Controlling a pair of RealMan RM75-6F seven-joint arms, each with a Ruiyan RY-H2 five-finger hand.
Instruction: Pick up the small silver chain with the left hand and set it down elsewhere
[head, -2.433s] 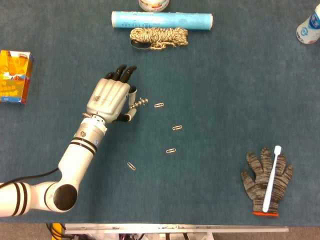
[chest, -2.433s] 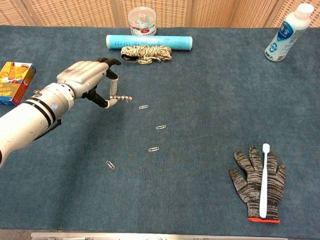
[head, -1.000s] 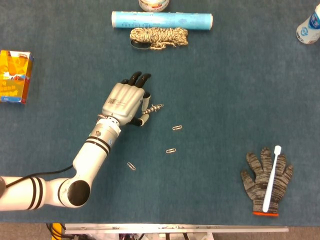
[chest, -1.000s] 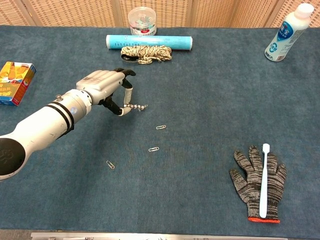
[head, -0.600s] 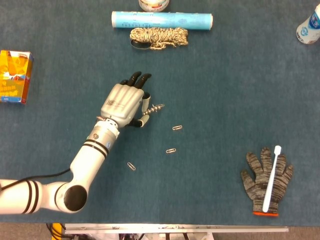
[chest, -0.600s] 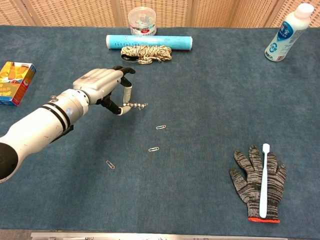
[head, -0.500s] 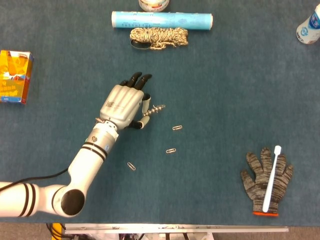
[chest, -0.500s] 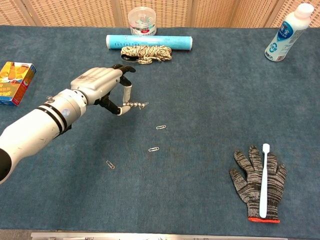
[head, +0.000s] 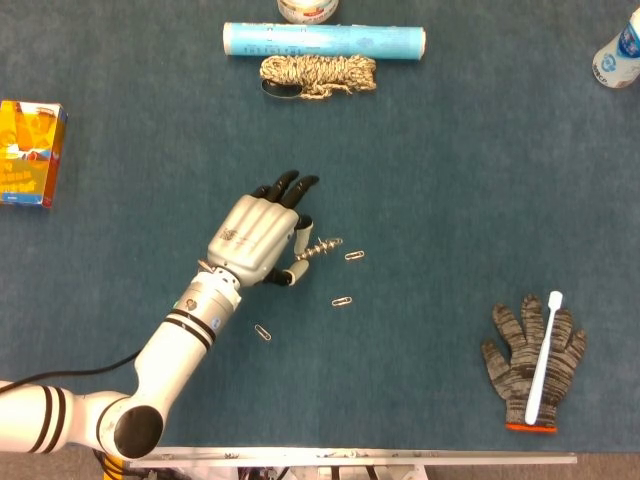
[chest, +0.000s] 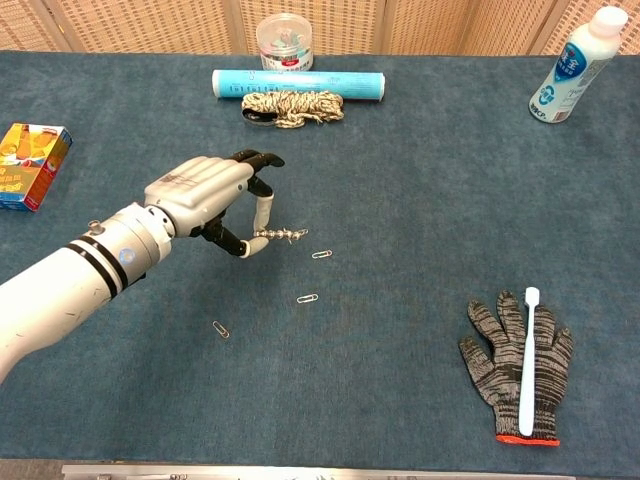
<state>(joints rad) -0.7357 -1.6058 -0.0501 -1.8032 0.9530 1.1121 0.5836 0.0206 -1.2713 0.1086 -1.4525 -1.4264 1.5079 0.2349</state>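
A small silver chain (head: 319, 247) (chest: 283, 235) sticks out sideways from my left hand (head: 262, 238) (chest: 213, 201), which pinches one end of it between thumb and finger. The hand hovers over the blue cloth near the table's middle, left of centre, its dark fingertips (head: 298, 183) pointing up and right in the head view. The chain's free end reaches toward a paperclip (head: 354, 255) (chest: 321, 254). Neither view shows my right hand.
Two more paperclips (head: 342, 301) (head: 262, 332) lie below the hand. A rope coil (head: 318, 73) and a blue roll (head: 323, 39) sit at the back, an orange box (head: 30, 152) far left, a bottle (chest: 572, 64) back right, a grey glove (head: 528, 362) with a toothbrush (head: 544, 354) on it at right.
My left hand has carried the chain rightward and toward the front of the table, from beside the paperclip nearest the rope to just left of the next one.
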